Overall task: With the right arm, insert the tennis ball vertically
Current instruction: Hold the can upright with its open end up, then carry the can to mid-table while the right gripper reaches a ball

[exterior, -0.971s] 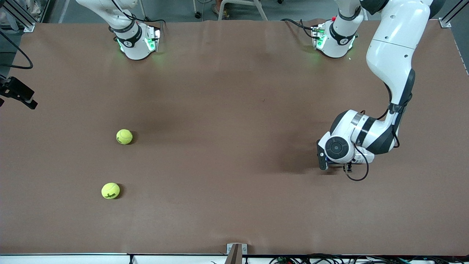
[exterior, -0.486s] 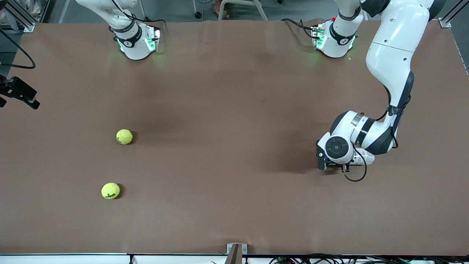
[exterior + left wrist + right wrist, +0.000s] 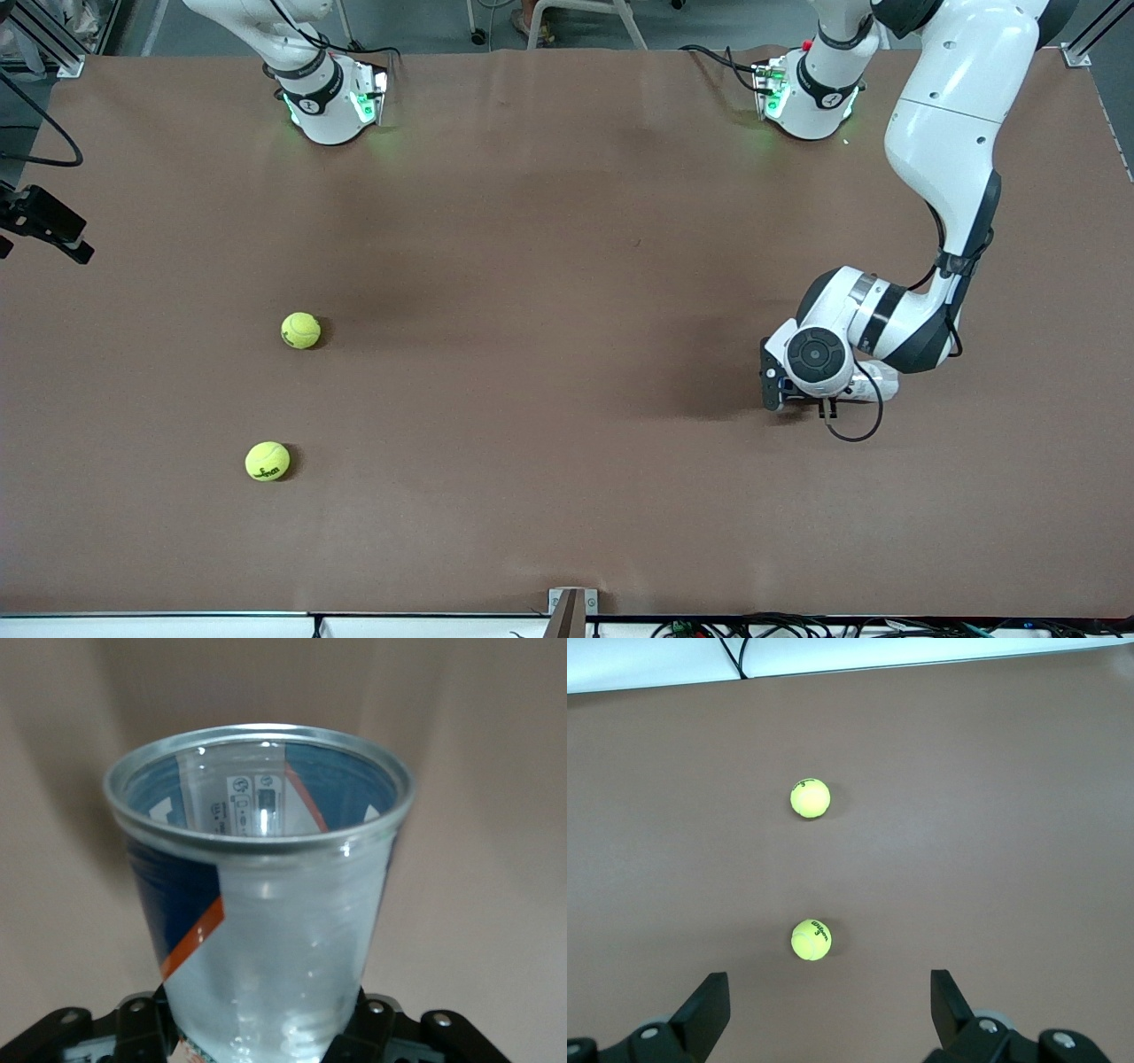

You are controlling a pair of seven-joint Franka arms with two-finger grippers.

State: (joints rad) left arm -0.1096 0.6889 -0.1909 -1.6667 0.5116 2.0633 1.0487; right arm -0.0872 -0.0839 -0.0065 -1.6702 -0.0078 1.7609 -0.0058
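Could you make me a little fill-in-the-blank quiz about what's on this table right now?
1. The number of yellow-green felt tennis balls lying on the brown table is ____.
2. The left gripper is shut on a clear plastic ____ with a metal rim.
3. The right gripper, up over the balls, has its fingers ____.

Missing words: two; can; open

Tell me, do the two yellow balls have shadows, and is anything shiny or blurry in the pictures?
Front view: each tennis ball casts a small dark shadow on the brown table; green lights glow at both arm bases. Left wrist view: the clear can sits very close, its rim glinting and its lower wall hazy. Right wrist view: sharp, evenly lit.
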